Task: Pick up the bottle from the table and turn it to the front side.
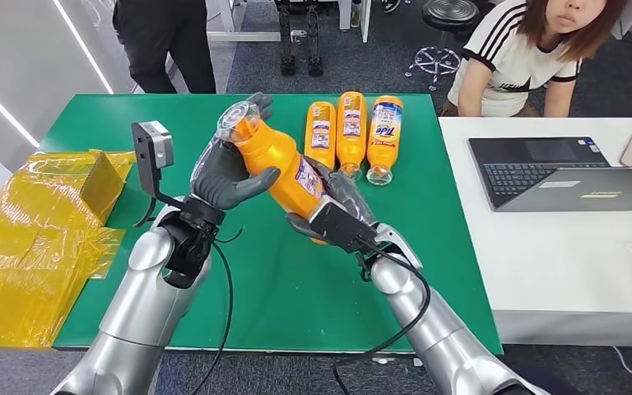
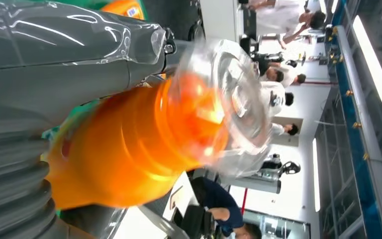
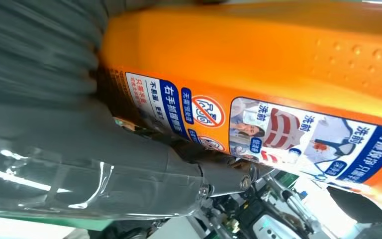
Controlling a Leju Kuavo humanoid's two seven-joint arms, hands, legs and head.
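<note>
Both hands (image 1: 229,177) (image 1: 339,206) grip one bottle (image 1: 276,160); three bottles (image 1: 351,127) lie beyond

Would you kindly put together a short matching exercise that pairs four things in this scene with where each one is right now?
Things:
1. Orange bottle with the clear cap
2. Three orange Tide bottles
3. Open laptop
4. Yellow plastic bags

Places:
A. On the white table
B. Lying in a row at the far side of the green table
C. Piled at the left edge of the green table
D. Held above the table between the left robot hand and the right robot hand

Pairs: 1-D, 2-B, 3-A, 4-C
</note>
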